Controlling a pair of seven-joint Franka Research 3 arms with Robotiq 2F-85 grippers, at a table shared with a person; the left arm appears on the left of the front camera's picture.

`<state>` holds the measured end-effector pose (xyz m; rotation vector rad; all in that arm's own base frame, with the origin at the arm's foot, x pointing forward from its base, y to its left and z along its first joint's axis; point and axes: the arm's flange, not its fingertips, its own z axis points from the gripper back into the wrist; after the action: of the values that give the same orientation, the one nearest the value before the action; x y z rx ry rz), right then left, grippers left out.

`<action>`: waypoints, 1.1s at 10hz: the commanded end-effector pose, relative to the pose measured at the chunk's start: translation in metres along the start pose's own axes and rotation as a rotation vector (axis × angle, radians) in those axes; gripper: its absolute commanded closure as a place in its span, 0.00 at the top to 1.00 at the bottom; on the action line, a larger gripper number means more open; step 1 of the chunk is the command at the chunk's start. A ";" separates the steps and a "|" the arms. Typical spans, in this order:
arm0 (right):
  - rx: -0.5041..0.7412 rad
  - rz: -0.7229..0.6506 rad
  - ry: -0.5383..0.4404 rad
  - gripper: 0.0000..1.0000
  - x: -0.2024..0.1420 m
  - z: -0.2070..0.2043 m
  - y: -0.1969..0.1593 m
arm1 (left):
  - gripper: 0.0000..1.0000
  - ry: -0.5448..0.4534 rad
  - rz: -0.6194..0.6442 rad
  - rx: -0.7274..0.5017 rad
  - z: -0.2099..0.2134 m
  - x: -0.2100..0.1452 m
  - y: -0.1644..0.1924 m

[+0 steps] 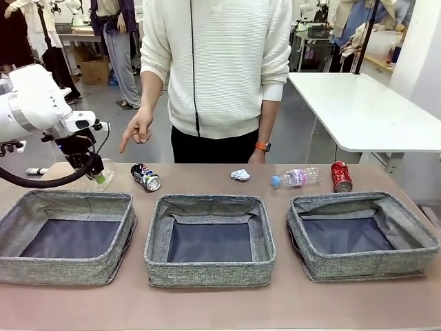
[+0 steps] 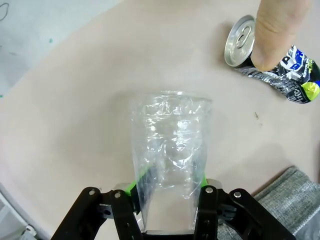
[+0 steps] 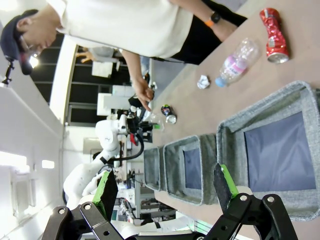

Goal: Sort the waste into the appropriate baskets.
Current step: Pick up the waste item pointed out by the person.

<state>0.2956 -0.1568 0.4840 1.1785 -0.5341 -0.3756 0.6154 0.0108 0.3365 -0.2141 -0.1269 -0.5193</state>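
While looking across from the front, left gripper [image 1: 94, 171]: clamping the clear plastic cup [image 1: 103, 170] low over the table [image 1: 207, 307], just behind the left basket [image 1: 69, 198]
Front, remaining waste: lying along the far strip, namely printed can [image 1: 145, 177], paper wad [image 1: 240, 175], bottle [image 1: 296, 178], red can [image 1: 340, 176]
Front, middle basket [image 1: 207, 201] and right basket [image 1: 358, 202]: sitting bare-bottomed, like the left one
Front, person's hand [image 1: 138, 131]: pointing down towards the held cup
Left wrist, clear plastic cup [image 2: 170, 150]: sitting base-first between the green pads [image 2: 139, 179], creasing under the squeeze of the left gripper [image 2: 171, 192]
Left wrist, finger [image 2: 277, 30]: in the air, only overlapping the printed can [image 2: 270, 67] in view, apart from the cup
Right wrist, right gripper [image 3: 166, 182]: hanging spread wide, grasping nothing, looking across the right basket [image 3: 280, 97] towards red can [image 3: 272, 37], bottle [image 3: 235, 62] and paper wad [image 3: 202, 81]
Step in hand: seemingly carrying off the first item, the cup
Next move: probably calling for picking the plastics basket, clearing its soft wall, then releasing low to avoid tipping the light cup out
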 end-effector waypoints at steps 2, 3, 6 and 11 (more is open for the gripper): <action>0.023 0.026 -0.012 1.00 0.004 -0.002 0.001 | 0.38 -0.083 0.142 0.065 0.057 -0.020 -0.012; 0.023 0.026 -0.012 1.00 0.004 -0.002 0.001 | 0.38 -0.086 0.208 0.082 0.108 -0.044 -0.033; 0.023 0.026 -0.012 1.00 0.004 -0.002 0.001 | 0.38 -0.172 0.425 -0.037 0.203 -0.116 -0.116; 0.023 0.026 -0.012 1.00 0.004 -0.002 0.001 | 0.38 -0.178 0.416 -0.134 0.205 -0.154 -0.163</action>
<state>0.2960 -0.1569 0.4837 1.1762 -0.5326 -0.3760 0.3711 -0.0190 0.5093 -0.4172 -0.1684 -0.1509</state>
